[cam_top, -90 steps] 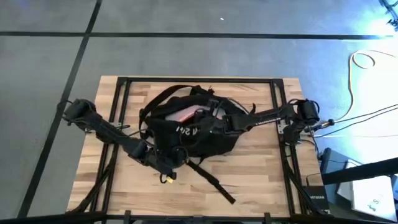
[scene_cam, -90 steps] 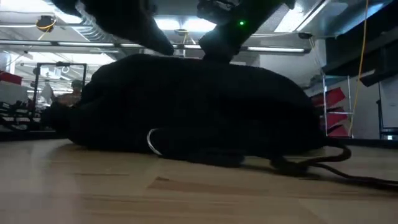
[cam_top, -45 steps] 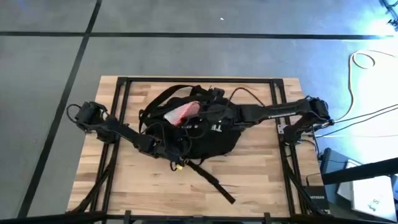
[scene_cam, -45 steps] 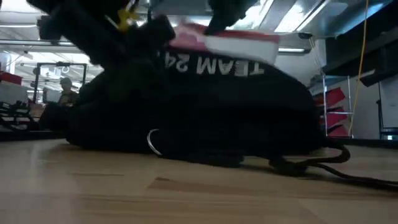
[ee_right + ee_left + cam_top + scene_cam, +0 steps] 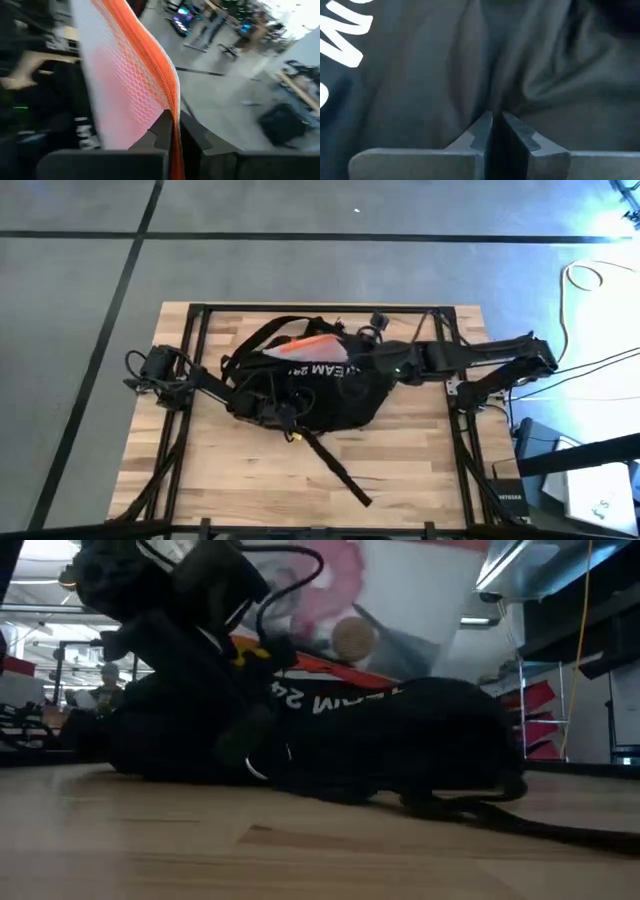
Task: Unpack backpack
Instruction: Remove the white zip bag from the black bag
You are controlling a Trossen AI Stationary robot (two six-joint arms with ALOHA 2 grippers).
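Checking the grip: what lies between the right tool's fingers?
In the right wrist view, the orange trim of the translucent pouch is pinched between the right tool fingers, above the backpack.

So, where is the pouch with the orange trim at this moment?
The pouch is above the backpack's opening, pinched by the right gripper, near the table's middle in the high view.

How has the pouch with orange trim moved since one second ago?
Yes. The pouch, gripped by the right gripper, has risen out of the backpack; in the low view it now hangs above the lettering.
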